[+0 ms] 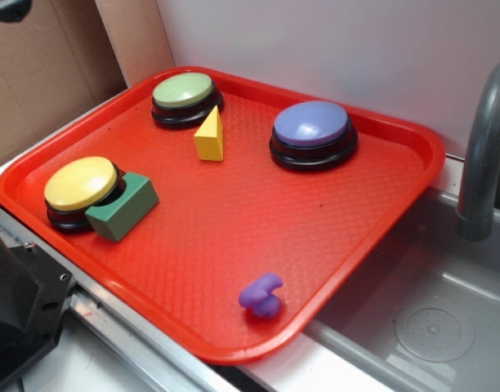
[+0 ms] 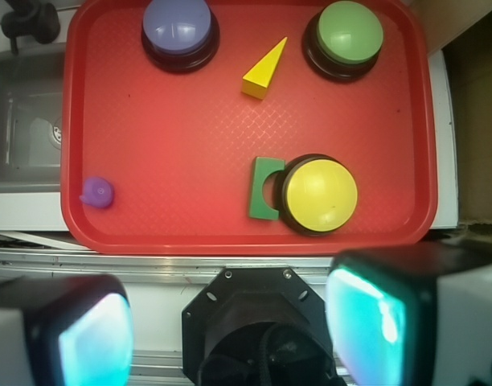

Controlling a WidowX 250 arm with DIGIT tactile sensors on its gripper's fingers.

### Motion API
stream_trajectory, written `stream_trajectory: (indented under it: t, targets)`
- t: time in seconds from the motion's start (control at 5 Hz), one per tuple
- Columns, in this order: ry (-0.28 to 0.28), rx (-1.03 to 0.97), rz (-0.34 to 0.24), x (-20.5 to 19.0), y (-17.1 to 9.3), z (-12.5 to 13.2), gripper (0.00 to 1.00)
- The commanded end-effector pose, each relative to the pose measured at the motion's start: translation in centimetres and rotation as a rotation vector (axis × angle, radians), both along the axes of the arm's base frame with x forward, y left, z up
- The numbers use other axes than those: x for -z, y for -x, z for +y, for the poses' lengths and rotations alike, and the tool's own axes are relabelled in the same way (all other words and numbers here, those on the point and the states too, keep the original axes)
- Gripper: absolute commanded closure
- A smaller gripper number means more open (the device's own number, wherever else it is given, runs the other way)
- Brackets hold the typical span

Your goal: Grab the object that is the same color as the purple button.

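Purple toy point(image 1: 261, 296): small, glossy, lumpy, rounded knobs; sits alone near a tray point(image 1: 234, 245) corner beside the sink, well apart from the purple button point(image 1: 313, 133). Gripper point(image 2: 230, 322) fingers point(image 2: 93, 334) wide apart, empty, blurred, cut off by the wrist frame's lower edge; toy's detail unclear there.

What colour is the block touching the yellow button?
Green. The block sits against the yellow button; the exterior view shows it best.
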State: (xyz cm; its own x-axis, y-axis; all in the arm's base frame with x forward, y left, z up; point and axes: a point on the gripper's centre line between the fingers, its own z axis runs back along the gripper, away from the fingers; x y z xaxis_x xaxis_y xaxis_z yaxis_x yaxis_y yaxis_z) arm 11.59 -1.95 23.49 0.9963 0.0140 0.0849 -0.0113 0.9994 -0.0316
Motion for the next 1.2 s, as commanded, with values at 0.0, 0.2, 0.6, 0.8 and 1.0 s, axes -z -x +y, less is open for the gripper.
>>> stream_trajectory:
  t: [0.0, 0.2, 0.6, 0.8, 1.0]
  targets:
    - [0.000, 0.000, 0.000, 0.0, 0.0, 0.0, 0.00]
    - [-0.033, 0.250, -0.024, 0.6, -0.3, -1.5, 0.00]
    - [-0.069, 0.695, -0.102, 2.8, -2.6, -4.6, 0.00]
    - [-0.035, 0.942, -0.119, 5.0, -4.2, -6.7, 0.00]
    - [0.104, 1.182, -0.128, 7.7, -5.7, -8.8, 0.00]
